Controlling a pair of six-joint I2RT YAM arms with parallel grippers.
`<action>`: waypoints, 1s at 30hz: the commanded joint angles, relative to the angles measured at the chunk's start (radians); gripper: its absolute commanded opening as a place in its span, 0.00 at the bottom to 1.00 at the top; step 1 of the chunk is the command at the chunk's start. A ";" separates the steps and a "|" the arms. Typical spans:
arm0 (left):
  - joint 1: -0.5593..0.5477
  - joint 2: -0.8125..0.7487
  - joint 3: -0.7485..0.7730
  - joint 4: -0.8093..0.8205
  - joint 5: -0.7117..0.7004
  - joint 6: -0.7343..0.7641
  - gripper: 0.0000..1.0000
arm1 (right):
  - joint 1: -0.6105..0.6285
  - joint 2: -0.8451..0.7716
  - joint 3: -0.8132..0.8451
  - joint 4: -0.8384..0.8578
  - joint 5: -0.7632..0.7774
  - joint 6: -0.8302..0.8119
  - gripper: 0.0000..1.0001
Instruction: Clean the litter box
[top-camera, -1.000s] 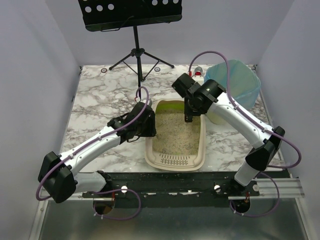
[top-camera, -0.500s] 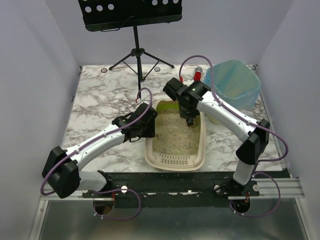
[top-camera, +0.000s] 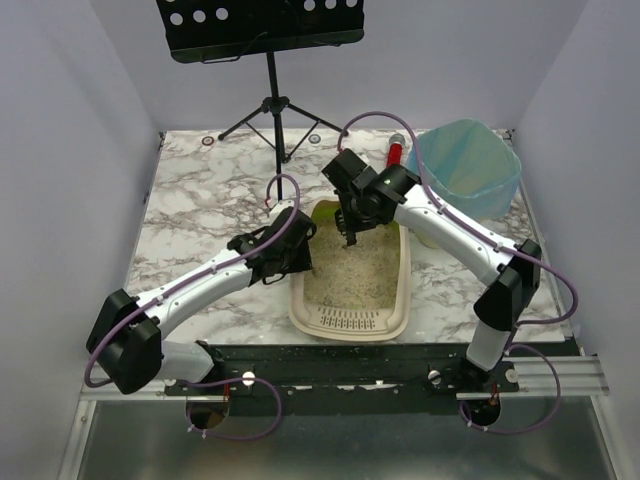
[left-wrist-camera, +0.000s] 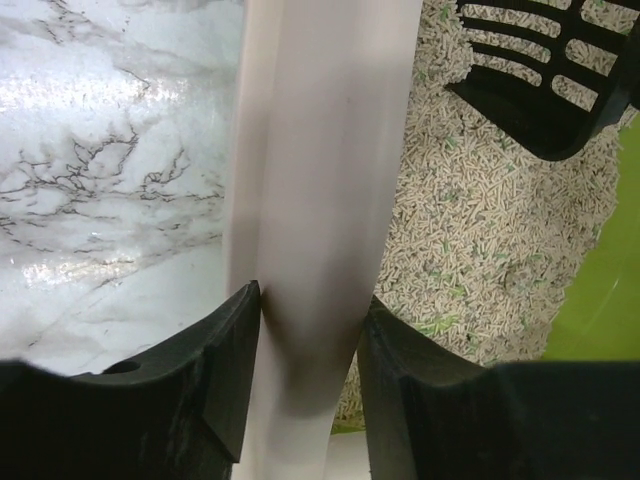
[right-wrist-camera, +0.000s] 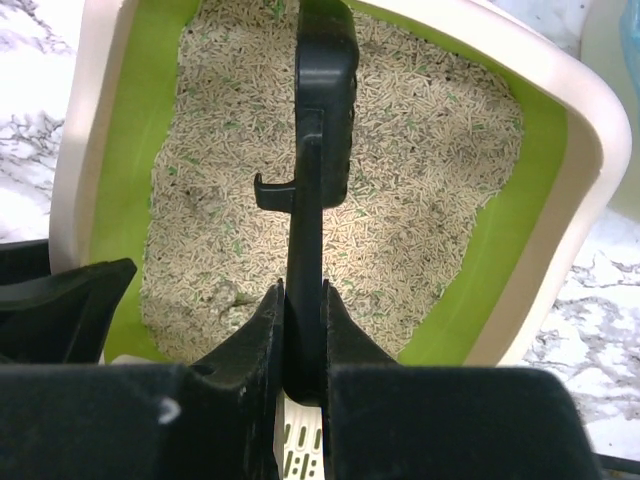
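Left of the left fingers: marbled table (top-camera: 200, 200), pale with dark veins. Beyond them, at the far edge: black music stand (top-camera: 270, 90) on a tripod.

Left gripper (left-wrist-camera: 310, 300): pinching the long left rim of the litter box (left-wrist-camera: 320, 150). One black finger (left-wrist-camera: 225, 370) outside the wall on the table side, the other inside on the litter side. Both touching the beige plastic, rim filling the gap between them. From above, left gripper (top-camera: 302, 258) at about mid-length of that side.

Right of the left fingers, inside the tray: tan pellet litter (left-wrist-camera: 470, 230) with a few green flecks, lime-green liner (left-wrist-camera: 600, 290) beyond it. Ahead and right of the fingers: slotted head of a black scoop (left-wrist-camera: 545, 80), over or on the litter, cannot tell which.

From above, litter box (top-camera: 403, 290) flat on the table between the two arms. Slotted grille end toward the arm bases, far end under the right gripper (top-camera: 350, 218).

Right gripper (right-wrist-camera: 303, 300): pressed tight on the scoop (right-wrist-camera: 320, 120), fingertips (right-wrist-camera: 255, 340) closed on the handle. Handle running straight out ahead of them, edge-on, over the litter (right-wrist-camera: 420, 200). Green liner and beige rim (right-wrist-camera: 590, 150) to either side of the fingers.

Right of the right fingers, well apart: taller bin (top-camera: 505, 165) lined with a translucent blue bag, at the far right corner. Just beside it, a small red-and-grey item (top-camera: 397, 152), too small to identify.
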 joint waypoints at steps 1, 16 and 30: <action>0.004 0.028 -0.027 0.021 -0.066 -0.022 0.45 | 0.015 -0.093 -0.042 0.126 -0.015 -0.052 0.01; 0.004 0.256 0.195 0.006 -0.155 0.402 0.29 | 0.015 -0.561 -0.456 0.205 0.086 -0.198 0.01; 0.005 0.344 0.299 0.099 0.132 1.022 0.19 | 0.012 -0.609 -0.495 0.256 -0.057 -0.204 0.01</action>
